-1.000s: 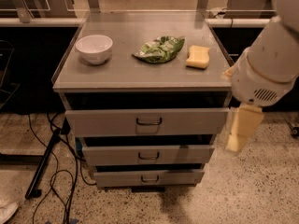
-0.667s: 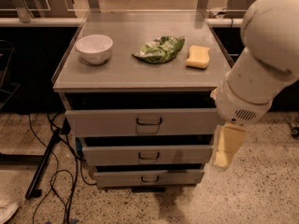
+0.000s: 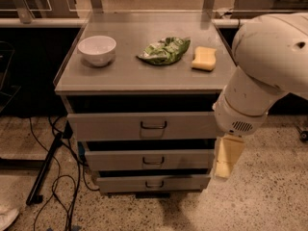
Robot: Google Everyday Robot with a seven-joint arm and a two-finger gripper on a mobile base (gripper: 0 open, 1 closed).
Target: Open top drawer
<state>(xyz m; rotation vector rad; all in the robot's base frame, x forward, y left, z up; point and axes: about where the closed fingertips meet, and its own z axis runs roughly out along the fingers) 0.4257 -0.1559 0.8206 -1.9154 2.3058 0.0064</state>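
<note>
White arm bent, at right; tool hangs below it, pointing down.

Arm hides top drawer's right end; hand hangs below.

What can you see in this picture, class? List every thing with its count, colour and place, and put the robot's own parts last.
bowl: one, white, left on the cabinet top
bag: one, green, crumpled, middle of the cabinet top
sponge: one, yellow, right on the cabinet top
cabinet top: one, grey, above the drawers
top drawer: one, grey, just under the cabinet top, dark handle at centre
lower drawers: two, grey, below the top drawer
cables: several, black, on the floor left of the cabinet
floor: one, speckled beige
arm: one, white, right of the cabinet
gripper: one, pale yellow, hanging by the drawers' right edge, away from the handles
</note>
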